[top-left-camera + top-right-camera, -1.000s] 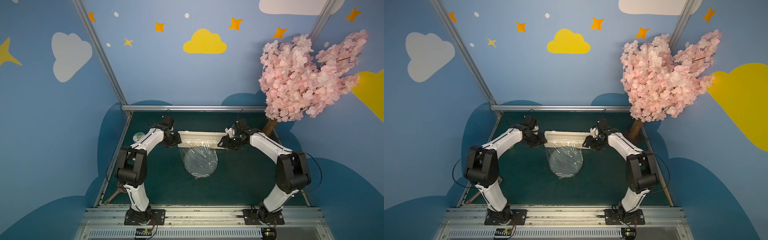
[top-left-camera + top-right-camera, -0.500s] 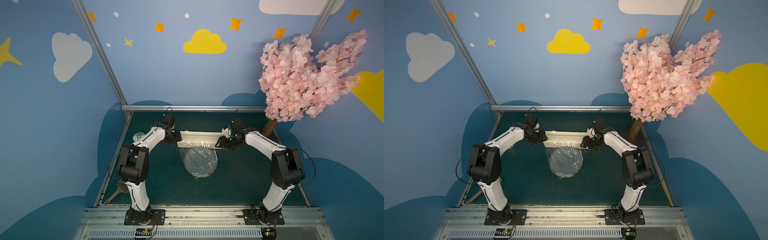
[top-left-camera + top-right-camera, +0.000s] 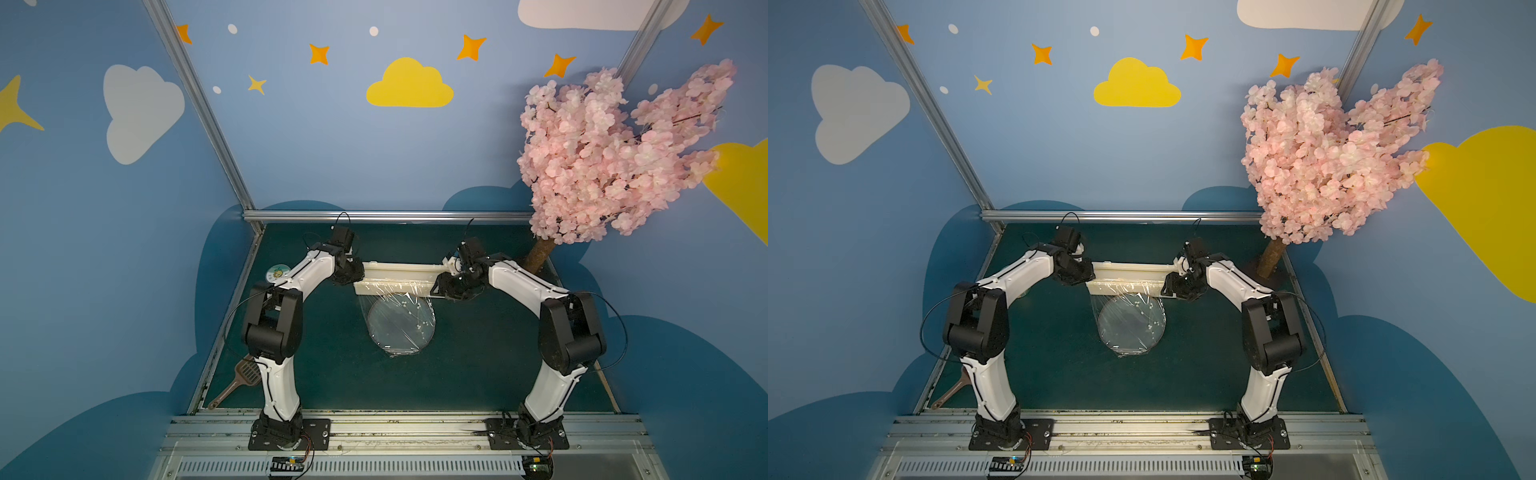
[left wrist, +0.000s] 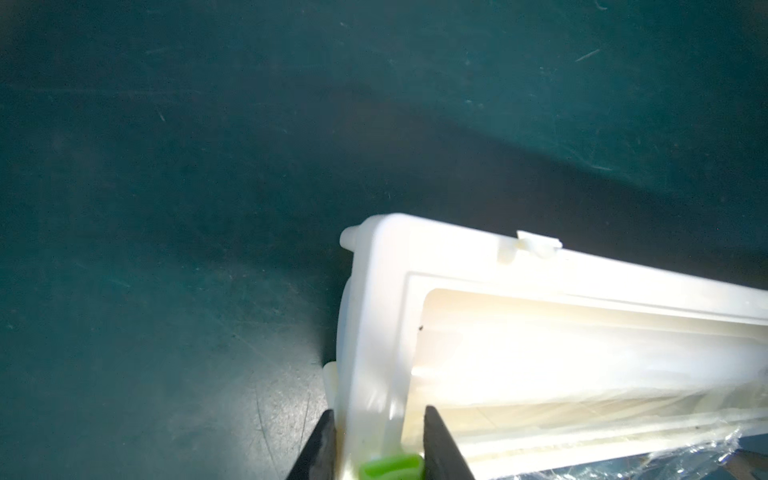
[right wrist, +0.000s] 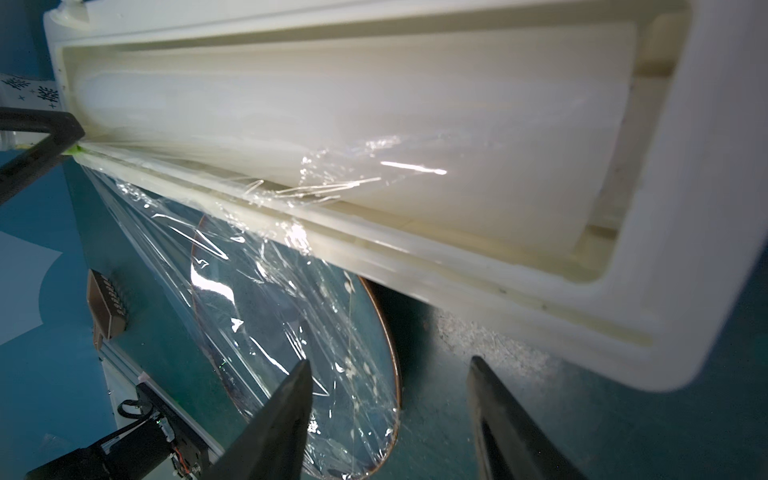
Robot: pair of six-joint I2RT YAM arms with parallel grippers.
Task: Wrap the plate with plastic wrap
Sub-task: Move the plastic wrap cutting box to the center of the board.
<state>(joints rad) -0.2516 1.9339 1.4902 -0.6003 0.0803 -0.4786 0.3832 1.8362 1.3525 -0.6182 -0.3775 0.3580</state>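
Both top views show the dispenser box [image 3: 399, 272] lying crosswise beyond the plate [image 3: 401, 328], long axis running from my left gripper [image 3: 353, 274] to my right gripper [image 3: 441, 286], plastic wrap [image 3: 390, 296] drawn from it over the plate. On the left wrist view the jaws pinch the box's end wall and a green slider [image 4: 390, 465], so I judge the cut runs towards the right arm; that far end is cut off. On the right wrist view the jaws stand spread and empty near the plate's rim, glare hiding the wrap's edges.
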